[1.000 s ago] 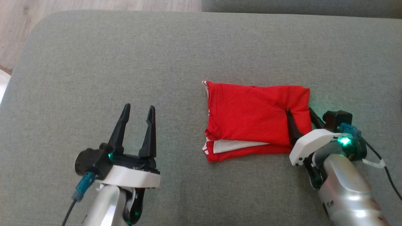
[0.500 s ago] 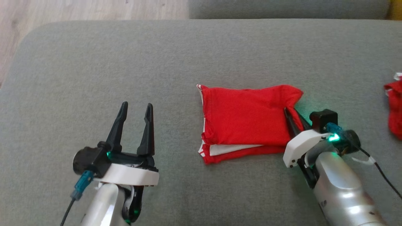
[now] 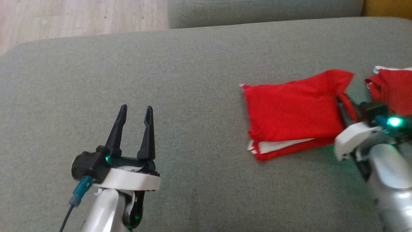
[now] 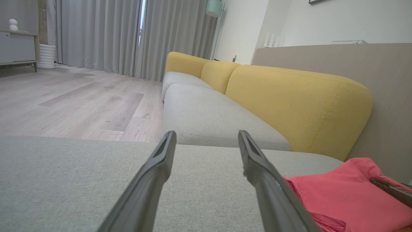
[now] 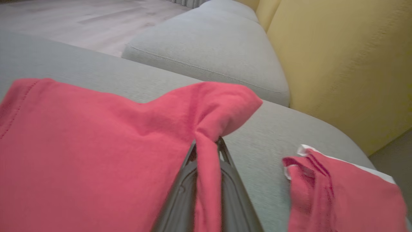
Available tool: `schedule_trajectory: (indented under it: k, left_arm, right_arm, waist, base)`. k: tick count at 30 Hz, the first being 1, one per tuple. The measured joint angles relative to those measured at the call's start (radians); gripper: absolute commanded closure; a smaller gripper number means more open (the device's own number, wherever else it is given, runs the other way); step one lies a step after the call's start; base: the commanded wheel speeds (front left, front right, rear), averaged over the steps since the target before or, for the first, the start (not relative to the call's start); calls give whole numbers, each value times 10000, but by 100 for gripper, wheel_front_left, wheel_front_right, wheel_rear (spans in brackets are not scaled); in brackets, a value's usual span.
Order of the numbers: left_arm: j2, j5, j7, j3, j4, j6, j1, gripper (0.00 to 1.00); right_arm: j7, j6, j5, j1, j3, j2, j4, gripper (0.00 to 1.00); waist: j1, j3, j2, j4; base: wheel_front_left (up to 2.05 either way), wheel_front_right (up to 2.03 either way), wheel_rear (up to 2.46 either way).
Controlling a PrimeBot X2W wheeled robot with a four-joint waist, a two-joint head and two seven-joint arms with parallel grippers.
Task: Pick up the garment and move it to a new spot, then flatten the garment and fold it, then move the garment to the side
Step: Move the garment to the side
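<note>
- Step in hand, as judged: shifting the folded red fabric garment (image 3: 289, 112) to the side.
- Garment lay on the grey fabric cushion (image 3: 193, 80), right of centre, with the right gripper (image 5: 207, 145) clamped on its right edge.
- Idle left gripper (image 3: 134, 109) stood apart, empty.
- Next move called for a low drag stopping short of the second red garment (image 3: 391, 90), then release.

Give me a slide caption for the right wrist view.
Right claw pinches a fold of the red garment on the grey sofa, second red garment nearby.

my left gripper (image 4: 206, 135) hovers with fingers spread over the grey cushion (image 4: 64, 180); the red garment (image 4: 341, 193) lies at lower right, yellow backrest (image 4: 289, 106) behind it.
</note>
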Motion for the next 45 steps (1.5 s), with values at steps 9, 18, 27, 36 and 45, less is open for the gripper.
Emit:
schedule_trajectory:
  k: [9,18,27,36,45]
  left_arm:
    - [0,12,0,-8,-17,-6,-34,0]
    - [-2,12,0,-17,-19,-12,-382,0]
    - [-6,12,0,-29,-17,-23,-497,0]
    - [-10,10,0,-63,0,-42,-706,0]
    - [-13,10,0,-15,151,-100,-704,0]
  right_arm:
    - [537,0,468,-1012,-94,-1684,113,100]
    - [1047,0,-31,-1418,-1312,-2771,742,100]
    - [1519,0,-1557,-1461,-3227,-3045,1032,100]
    - [1944,0,-2999,-1463,-5072,-2742,665,0]
    - [1444,0,-3580,-1465,-5764,-1298,-357,0]
  waist:
    - [1,524,0,-152]
    - [1,1076,0,-95]
    - [1,1330,0,-56]
    - [1,1450,0,-54]
    - [1,1105,0,-142]
  base:
    - [0,0,0]
    - [0,0,0]
    - [0,0,0]
    - [0,0,0]
    - [0,0,0]
